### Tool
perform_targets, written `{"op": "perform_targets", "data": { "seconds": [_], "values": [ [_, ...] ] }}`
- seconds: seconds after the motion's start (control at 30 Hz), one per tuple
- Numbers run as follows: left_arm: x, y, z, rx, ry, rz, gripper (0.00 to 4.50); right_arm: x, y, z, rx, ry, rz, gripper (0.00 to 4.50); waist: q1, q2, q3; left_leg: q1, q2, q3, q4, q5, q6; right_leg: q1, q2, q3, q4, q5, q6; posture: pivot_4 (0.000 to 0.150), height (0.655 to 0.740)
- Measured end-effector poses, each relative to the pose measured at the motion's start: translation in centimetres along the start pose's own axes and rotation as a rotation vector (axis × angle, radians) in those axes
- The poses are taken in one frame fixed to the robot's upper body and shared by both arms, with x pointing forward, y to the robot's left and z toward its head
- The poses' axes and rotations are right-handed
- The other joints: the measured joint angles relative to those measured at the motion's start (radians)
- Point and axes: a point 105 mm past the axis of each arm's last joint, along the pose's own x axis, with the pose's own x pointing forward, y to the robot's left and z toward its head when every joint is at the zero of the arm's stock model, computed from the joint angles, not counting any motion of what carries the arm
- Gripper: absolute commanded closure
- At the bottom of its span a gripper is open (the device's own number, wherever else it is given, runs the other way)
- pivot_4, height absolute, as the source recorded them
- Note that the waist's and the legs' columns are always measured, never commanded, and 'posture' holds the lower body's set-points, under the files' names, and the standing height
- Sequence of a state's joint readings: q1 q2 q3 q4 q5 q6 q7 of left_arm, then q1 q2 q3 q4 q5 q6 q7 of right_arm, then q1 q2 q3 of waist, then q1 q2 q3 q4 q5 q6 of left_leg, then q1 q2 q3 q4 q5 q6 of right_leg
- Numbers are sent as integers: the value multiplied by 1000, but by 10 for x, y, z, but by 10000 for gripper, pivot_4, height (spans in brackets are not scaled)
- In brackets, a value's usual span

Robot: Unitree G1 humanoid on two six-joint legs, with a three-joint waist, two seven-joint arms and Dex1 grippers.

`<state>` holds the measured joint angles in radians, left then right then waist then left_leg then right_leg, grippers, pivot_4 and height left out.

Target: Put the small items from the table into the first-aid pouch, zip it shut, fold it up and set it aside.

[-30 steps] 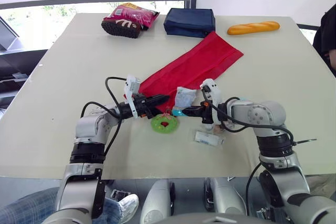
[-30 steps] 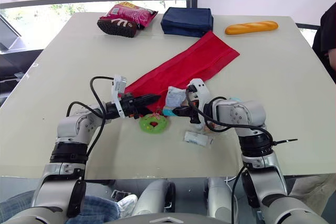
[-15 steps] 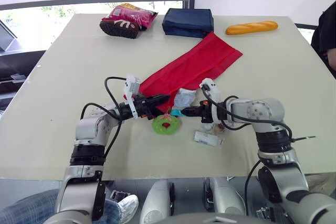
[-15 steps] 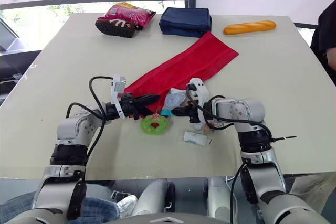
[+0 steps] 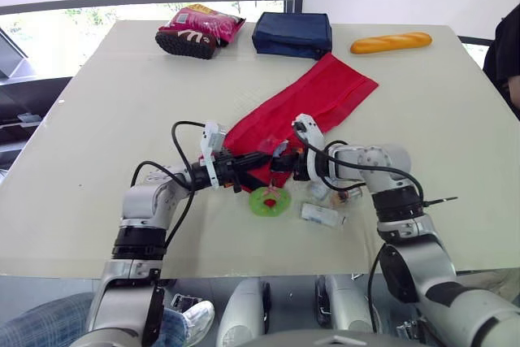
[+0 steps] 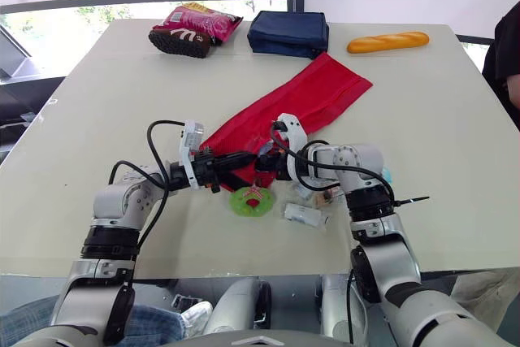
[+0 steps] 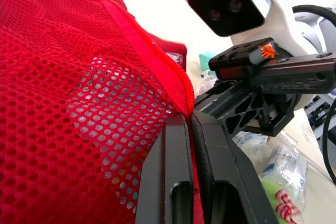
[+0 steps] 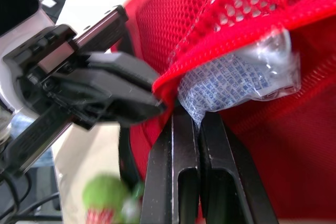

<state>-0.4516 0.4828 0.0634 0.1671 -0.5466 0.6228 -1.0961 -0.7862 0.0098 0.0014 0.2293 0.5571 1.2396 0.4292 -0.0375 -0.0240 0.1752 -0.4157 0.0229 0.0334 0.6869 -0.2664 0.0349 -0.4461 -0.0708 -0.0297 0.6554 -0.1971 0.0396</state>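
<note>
Table (image 5: 97, 111), red pouch (image 5: 325, 93) in left pincer (image 7: 190, 123)

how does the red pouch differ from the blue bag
The red pouch is see-through mesh, the blue bag solid cloth. The red pouch lies stretched long mid-table, the blue bag compact at the far edge. The left gripper pinches the red pouch; the blue bag is untouched. Both lie on the table.

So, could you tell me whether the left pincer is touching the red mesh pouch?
Touching. The left wrist view shows the left pincer shut on the zipper edge of the red mesh pouch.
</note>
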Motion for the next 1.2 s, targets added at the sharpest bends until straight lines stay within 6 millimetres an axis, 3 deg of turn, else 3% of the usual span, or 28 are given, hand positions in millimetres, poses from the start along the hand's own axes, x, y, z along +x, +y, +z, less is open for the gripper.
{"op": "perform_targets", "data": {
  "seconds": [0.43, 0.83, 0.93, 1.03, 1.13, 1.2],
  "values": [
    [3, -1, 7, 21, -22, -11, 45000, 22, 2, 4, -15, -128, -76, 44712, -1, 0, 0, 0, 0, 0, 0, 0, 0, 0, 0, 0, 0, 0, 0, 1500, 7164],
    [10, -5, 3, 14, -26, -36, 45000, 25, -5, 6, -53, -145, -177, 44712, -2, 0, 0, 0, 0, 0, 0, 0, 0, 0, 0, 0, 0, 0, 0, 1500, 7164],
    [10, -5, 5, 22, -34, -38, 45000, 24, -4, 6, -79, -152, -176, 37536, -1, 0, 0, 0, 0, 0, 0, 0, 0, 0, 0, 0, 0, 0, 0, 1500, 7164],
    [8, -6, 6, 25, -34, -46, 45000, 19, -7, 5, -113, -162, -177, 26009, -1, 0, 0, 0, 0, 0, 0, 0, 0, 0, 0, 0, 0, 0, 0, 1500, 7164],
    [10, -10, 6, 28, -35, -83, 45000, 0, -14, 7, -207, -163, -195, 13685, 0, 0, 0, 0, 0, 0, 0, 0, 0, 0, 0, 0, -1, 0, 0, 1500, 7164],
    [11, -12, 6, 29, -35, -98, 45000, -4, -14, 6, -224, -160, -200, 8805, 0, 0, 0, 0, 0, 0, 0, 0, 0, 0, 0, 0, -1, 0, 0, 1500, 7164]
  ]
}}
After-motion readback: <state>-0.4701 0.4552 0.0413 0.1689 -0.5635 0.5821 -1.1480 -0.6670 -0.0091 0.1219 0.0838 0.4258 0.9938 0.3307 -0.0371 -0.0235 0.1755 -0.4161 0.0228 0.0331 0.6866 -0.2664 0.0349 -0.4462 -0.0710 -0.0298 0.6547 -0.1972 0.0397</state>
